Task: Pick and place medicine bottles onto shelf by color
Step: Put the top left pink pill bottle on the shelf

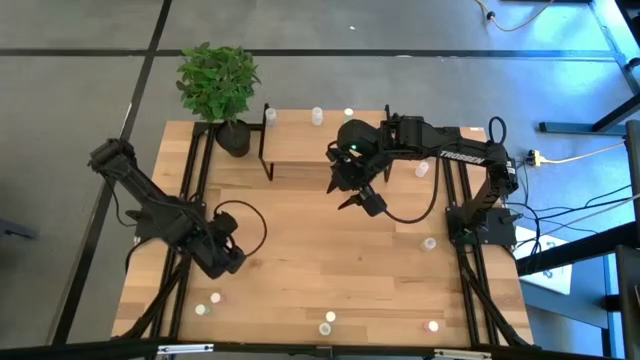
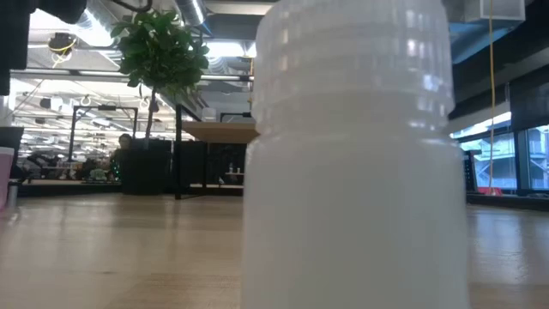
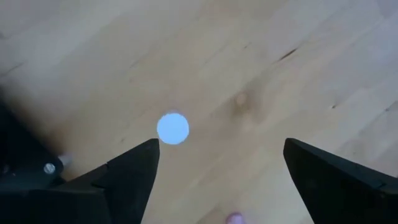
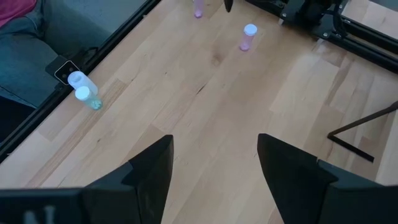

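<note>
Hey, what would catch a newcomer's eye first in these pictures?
A whitish bottle standing right against the low camera fills most of that view. From above, a leafy potted plant sits at the table's far left corner beside the shelf, with the right tool hanging open, empty, just in front of the shelf.

White lettering runs along the right arm in the upper right of the high view, seemingly "TROSSEN", though too small to read surely. Nothing else is legible.
</note>
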{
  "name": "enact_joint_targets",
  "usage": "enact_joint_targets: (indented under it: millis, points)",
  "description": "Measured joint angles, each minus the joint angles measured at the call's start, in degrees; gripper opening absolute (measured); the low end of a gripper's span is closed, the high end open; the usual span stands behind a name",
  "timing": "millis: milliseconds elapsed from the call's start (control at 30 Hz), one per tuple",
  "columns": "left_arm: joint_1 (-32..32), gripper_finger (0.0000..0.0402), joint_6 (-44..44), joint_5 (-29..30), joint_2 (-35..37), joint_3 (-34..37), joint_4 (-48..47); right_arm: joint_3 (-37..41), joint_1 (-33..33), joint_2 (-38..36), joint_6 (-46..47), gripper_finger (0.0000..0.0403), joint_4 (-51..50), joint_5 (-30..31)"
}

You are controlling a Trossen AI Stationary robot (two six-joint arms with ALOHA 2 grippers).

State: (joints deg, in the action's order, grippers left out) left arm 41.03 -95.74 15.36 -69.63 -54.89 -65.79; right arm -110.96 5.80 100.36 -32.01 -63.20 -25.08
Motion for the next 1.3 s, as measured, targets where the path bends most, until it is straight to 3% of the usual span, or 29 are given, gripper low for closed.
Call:
enact_joint_targets:
  millis: [167,633,867,1033,1300]
  points:
    - [2.6,0.0338,-9.1,-3.9,-2.2,0.0,1.3,0.0,0.0,0.0,0.0,0.0236,0.0,0.0]
    - [9.0,0.0338,-22.7,-2.4,-11.2,0.0,3.8,0.0,0.0,0.0,0.0,0.0236,0.2,0.0]
    - [13.1,0.0338,-29.9,7.5,-17.1,0.0,4.0,0.0,0.0,0.0,0.0,0.0236,0.3,0.0]
    - [15.5,0.0338,-36.6,9.2,-21.7,0.0,4.4,0.0,0.0,0.0,0.0,0.0236,0.4,0.0]
    - [17.2,0.0338,-38.5,13.3,-27.4,0.0,3.8,0.0,0.0,0.0,0.0,0.0236,0.7,0.0]
